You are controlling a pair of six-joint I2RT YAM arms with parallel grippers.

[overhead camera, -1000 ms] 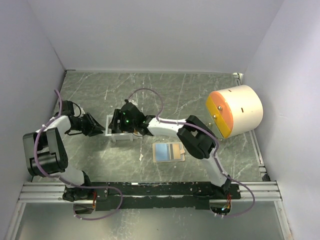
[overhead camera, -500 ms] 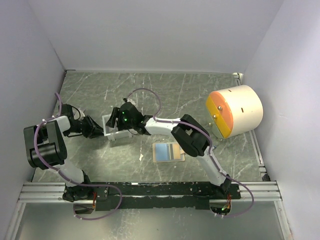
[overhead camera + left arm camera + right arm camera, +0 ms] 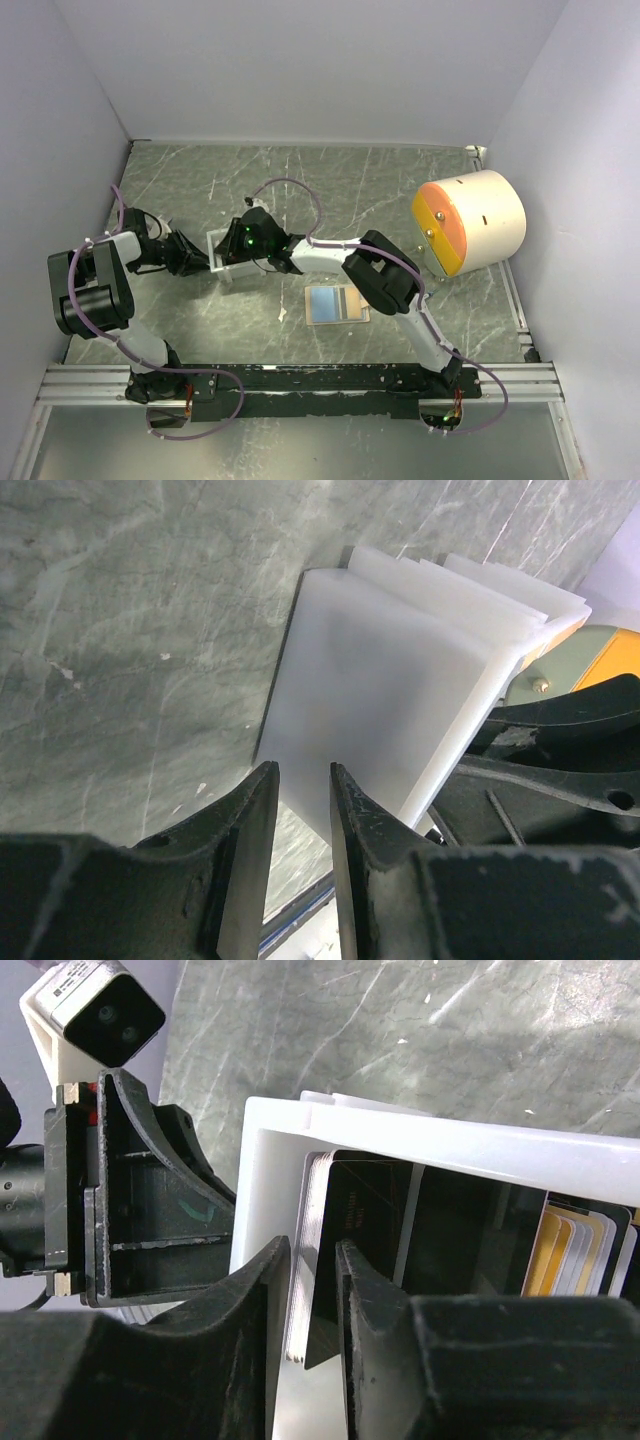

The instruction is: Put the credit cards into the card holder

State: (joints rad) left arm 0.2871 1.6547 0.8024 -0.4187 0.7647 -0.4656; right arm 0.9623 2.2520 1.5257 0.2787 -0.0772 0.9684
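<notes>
From above: card holder (image 3: pixel 337 304) lying open, lower centre of the worktop (image 3: pixel 400 190), well apart from the white tray (image 3: pixel 222 240) at centre left; left tool (image 3: pixel 200 262) beside its left wall, right tool (image 3: pixel 240 255) over it.

Left wrist: fingers (image 3: pixel 250 820) a slit apart at the tray's corner; cannot tell whether pinching.

Right wrist: credit cards (image 3: pixel 360 1210) standing on edge inside the tray, fingers straddling the leftmost stack, grip unclear. Likely light, stiff, slick; best pinched across flat faces.

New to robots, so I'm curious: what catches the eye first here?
A big cream drum with an orange face lies at the table's right. Left of centre, the left tool and right tool meet at a white tray of credit cards; the tan card holder lies nearer the bases.
</notes>
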